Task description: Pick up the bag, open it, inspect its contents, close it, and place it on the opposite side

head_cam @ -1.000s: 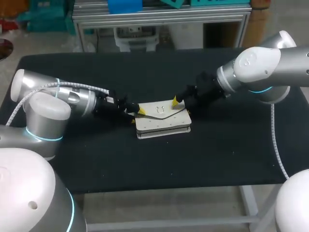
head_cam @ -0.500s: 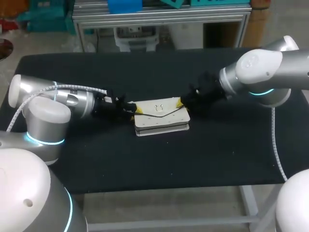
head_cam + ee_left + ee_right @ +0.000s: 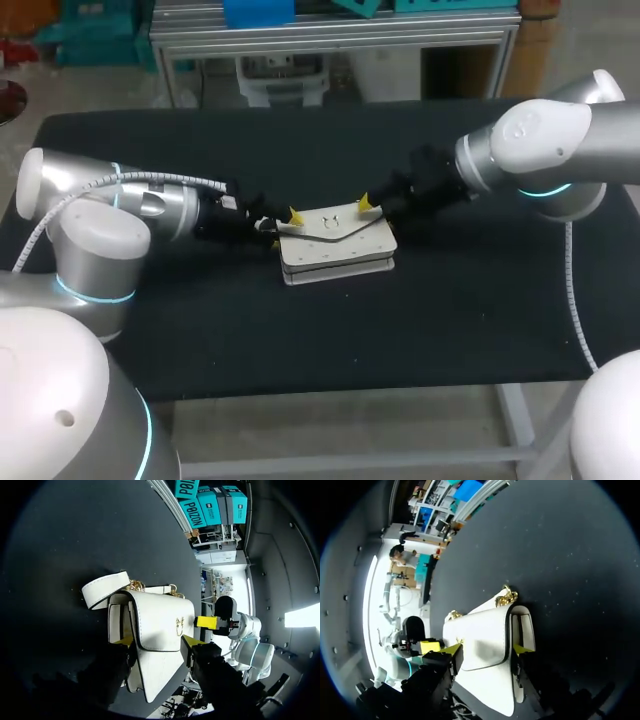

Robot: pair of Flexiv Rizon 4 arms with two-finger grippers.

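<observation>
The head camera hangs high behind the robot, looking steeply down over the whole table [image 3: 300,340]; each wrist camera rides low on its arm, close in, facing the other from opposite ends; all three share the white bag [image 3: 338,245] in the middle.

From above, the handbag [image 3: 340,250] hides one finger of my left pincer [image 3: 290,222] and of my right pincer [image 3: 367,210].
</observation>
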